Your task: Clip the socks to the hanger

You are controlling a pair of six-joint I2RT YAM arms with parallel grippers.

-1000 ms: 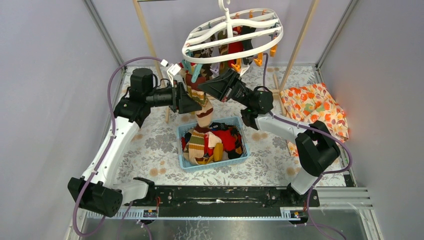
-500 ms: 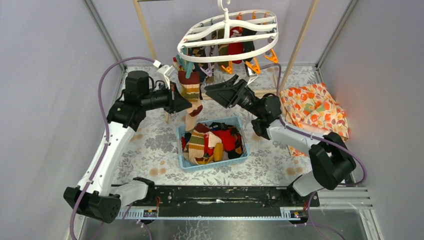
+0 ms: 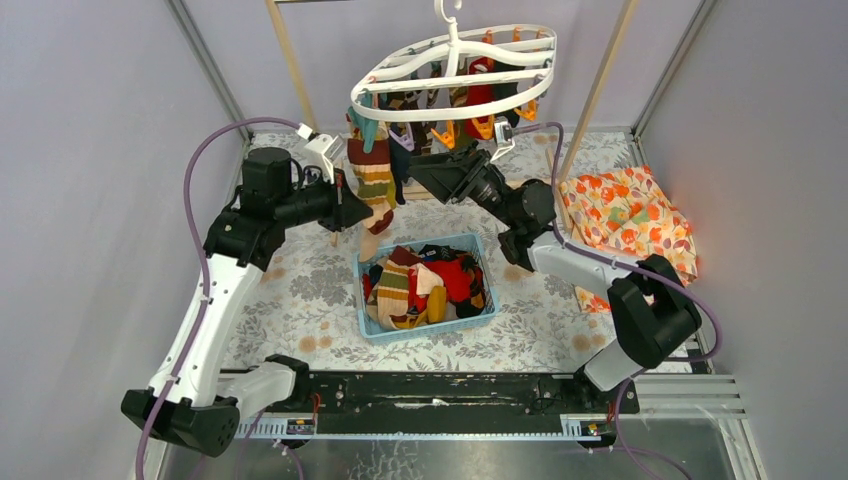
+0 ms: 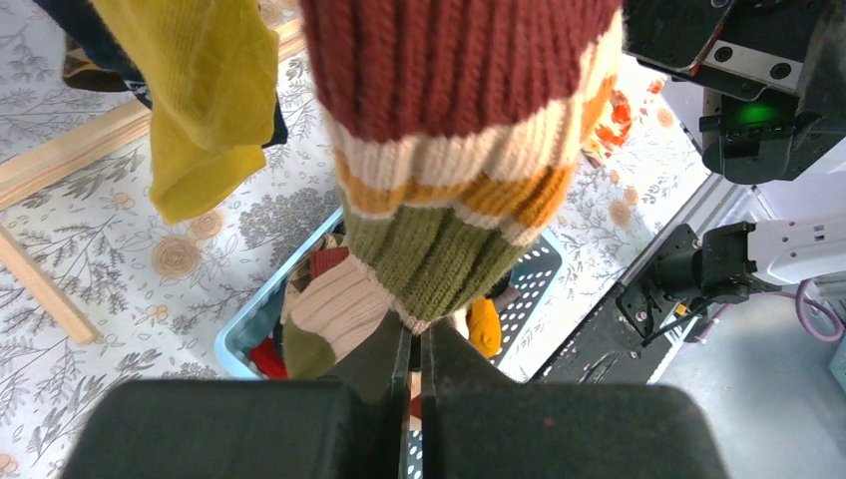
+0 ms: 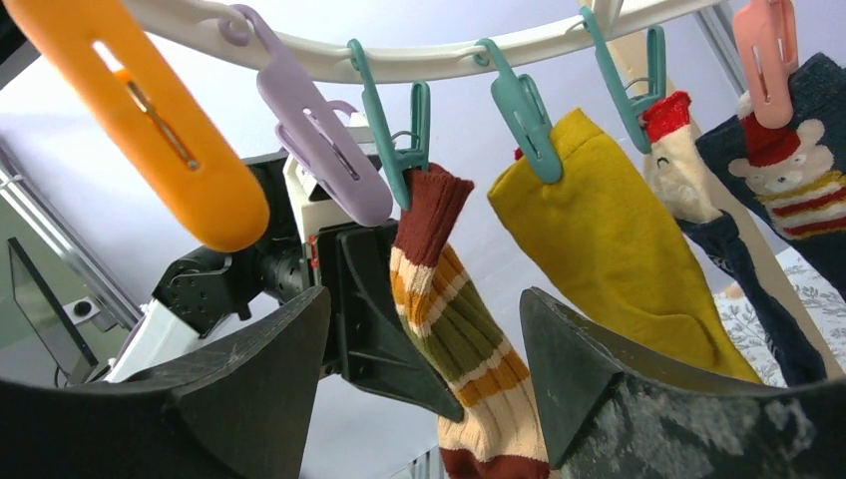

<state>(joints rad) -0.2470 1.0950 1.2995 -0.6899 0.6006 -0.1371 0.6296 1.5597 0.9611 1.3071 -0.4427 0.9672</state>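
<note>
The white oval hanger (image 3: 455, 62) hangs from its hook with several socks clipped under it. A striped maroon, tan, orange and green sock (image 3: 373, 180) hangs from a teal clip (image 5: 399, 140) on the rim (image 5: 419, 62). My left gripper (image 3: 352, 212) is shut, and its tips (image 4: 414, 329) touch the sock's tan band below the green one (image 4: 459, 150). My right gripper (image 3: 430, 165) stands open just below the rim, jaws wide, with the striped sock (image 5: 459, 329) beyond them and nothing held. A mustard sock (image 5: 609, 230) hangs beside it.
A blue basket (image 3: 430, 327) full of mixed socks sits mid-table under the hanger. An orange floral cloth (image 3: 630, 215) lies at the right. Wooden rail posts (image 3: 295, 70) (image 3: 600, 85) rise behind. Empty orange (image 5: 140, 120) and lilac (image 5: 319, 140) clips dangle near my right gripper.
My right gripper opened and dropped back from the clips. My left gripper shut and drew left. The hanger swung left, and the striped sock's toe lifted out of the basket.
</note>
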